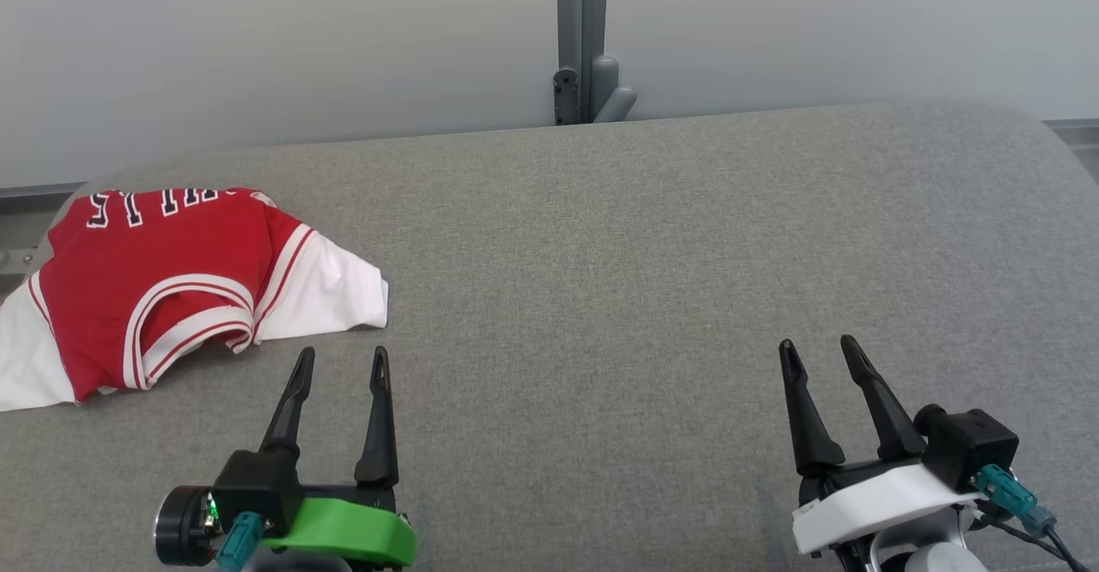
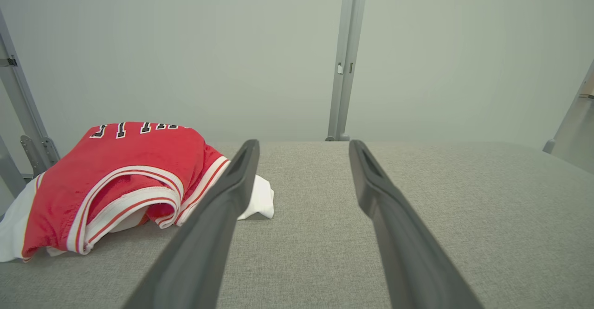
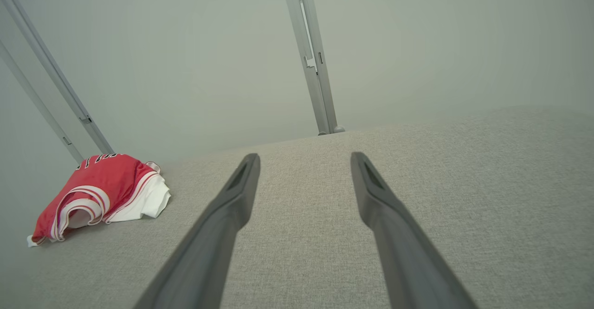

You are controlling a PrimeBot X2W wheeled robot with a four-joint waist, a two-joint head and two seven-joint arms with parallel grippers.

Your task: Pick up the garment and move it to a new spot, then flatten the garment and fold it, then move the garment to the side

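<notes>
The garment [image 1: 163,276] is a red jersey with white sleeves and white-red trim, lying bunched at the far left of the grey table [image 1: 644,280]. Its collar opening faces me. My left gripper [image 1: 341,355] stands open just in front of and to the right of the garment's white sleeve, with nothing between its fingers. In the left wrist view the garment [image 2: 125,174] lies left of the gripper [image 2: 304,144], partly behind the left finger. My right gripper [image 1: 817,344] is open over bare table at the lower right. The right wrist view has the garment [image 3: 100,190] far left of its open gripper [image 3: 304,157].
A grey upright post [image 1: 584,39] with a bracket stands behind the table's far edge against a pale wall. The table's left edge runs close to the garment. More metal frame bars [image 2: 23,114] stand at the left.
</notes>
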